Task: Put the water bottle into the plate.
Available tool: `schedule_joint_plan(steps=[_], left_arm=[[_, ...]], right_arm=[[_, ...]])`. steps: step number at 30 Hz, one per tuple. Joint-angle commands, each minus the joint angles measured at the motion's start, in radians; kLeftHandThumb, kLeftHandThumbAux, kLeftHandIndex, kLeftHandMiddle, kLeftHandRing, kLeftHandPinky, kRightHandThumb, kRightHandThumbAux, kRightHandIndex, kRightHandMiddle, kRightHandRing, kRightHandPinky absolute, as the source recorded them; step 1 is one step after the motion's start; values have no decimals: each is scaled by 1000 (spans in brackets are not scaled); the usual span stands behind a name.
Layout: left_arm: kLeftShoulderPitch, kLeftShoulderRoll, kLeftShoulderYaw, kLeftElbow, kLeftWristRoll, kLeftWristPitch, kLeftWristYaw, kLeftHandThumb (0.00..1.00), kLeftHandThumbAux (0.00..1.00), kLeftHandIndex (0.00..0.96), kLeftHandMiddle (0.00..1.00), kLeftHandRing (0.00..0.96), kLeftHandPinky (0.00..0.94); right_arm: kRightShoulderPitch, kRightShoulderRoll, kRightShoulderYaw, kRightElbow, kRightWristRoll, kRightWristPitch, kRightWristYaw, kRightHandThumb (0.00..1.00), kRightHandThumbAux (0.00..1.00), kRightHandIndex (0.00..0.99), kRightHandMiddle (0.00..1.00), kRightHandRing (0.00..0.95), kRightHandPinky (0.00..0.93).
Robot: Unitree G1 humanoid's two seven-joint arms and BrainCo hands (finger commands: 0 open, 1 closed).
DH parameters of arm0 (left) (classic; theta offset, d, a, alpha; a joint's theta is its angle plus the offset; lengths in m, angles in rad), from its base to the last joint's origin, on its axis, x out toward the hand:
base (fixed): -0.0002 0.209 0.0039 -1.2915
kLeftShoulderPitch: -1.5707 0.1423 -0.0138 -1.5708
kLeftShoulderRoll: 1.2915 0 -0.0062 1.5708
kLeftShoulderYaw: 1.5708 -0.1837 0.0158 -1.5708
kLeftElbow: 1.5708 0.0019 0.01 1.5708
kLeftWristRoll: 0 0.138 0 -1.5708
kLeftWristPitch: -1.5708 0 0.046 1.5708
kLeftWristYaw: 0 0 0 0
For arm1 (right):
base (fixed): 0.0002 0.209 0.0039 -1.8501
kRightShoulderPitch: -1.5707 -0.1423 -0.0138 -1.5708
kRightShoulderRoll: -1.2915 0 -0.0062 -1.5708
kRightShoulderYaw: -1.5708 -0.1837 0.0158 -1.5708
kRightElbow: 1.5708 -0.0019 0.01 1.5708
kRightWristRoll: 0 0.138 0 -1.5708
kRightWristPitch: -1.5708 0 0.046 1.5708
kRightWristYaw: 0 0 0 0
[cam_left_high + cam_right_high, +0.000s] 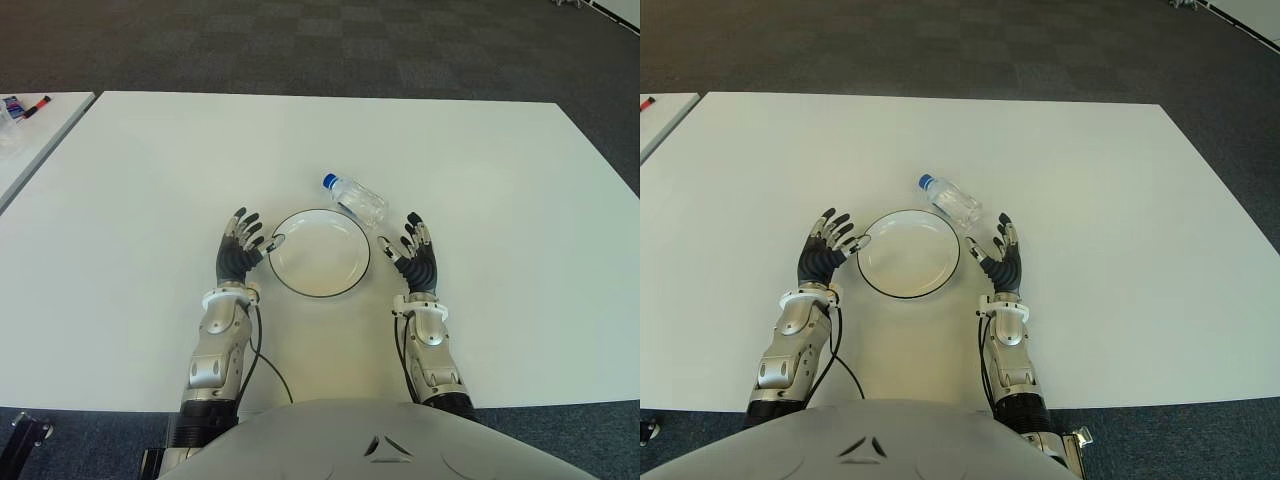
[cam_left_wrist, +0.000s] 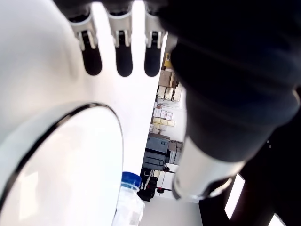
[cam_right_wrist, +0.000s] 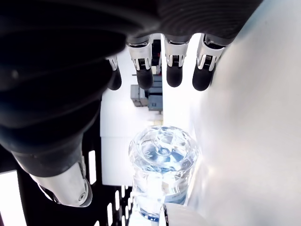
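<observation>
A white table (image 1: 500, 200) stands on dark checkered carpet (image 1: 300, 45), a second table (image 1: 40, 125) beside it.

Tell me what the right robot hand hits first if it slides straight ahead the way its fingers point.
Probably the water bottle: the right robot hand is open, fingers aimed at the bottle's base, which lies beyond the plate. Depth between them is hard to judge.

A: What is the bottle (image 1: 355, 198) made of?
B: Clear, glossy plastic with ribbed sides and a blue plastic cap (image 1: 328, 181).

A: And the plate (image 1: 320, 252)?
B: Smooth, shiny white, with a thin dark rim.

A: The bench (image 1: 150, 180)?
B: Matt white and smooth. The floor (image 1: 300, 40) beyond looks like rough dark carpet.

A: The hands?
B: The left hand (image 1: 240, 250) and right hand (image 1: 416, 258) are matt black, with ridged rubbery palms and silvery, metal-looking forearms.
</observation>
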Motion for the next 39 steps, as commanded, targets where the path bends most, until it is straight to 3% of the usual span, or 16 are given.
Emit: schedule_joint_plan(steps=[1,32,39], left_arm=[[-3,-30,6,5,2,1,5,0,947,102,174,167,192],[-8,-35,-2,13,27,-6,17,0,939,105,180,170,194],[-5,-37,-3,10,26,-13,16,0,942,109,188,179,204]], right_arm=[[19,38,7,16,-1,21,-5,57,733,29,41,46,91],[18,24,4,1,-13,-9,-8,49,735,33,44,48,95],[90,29,33,-236,-50,49,-16,44,748,37,44,48,94]])
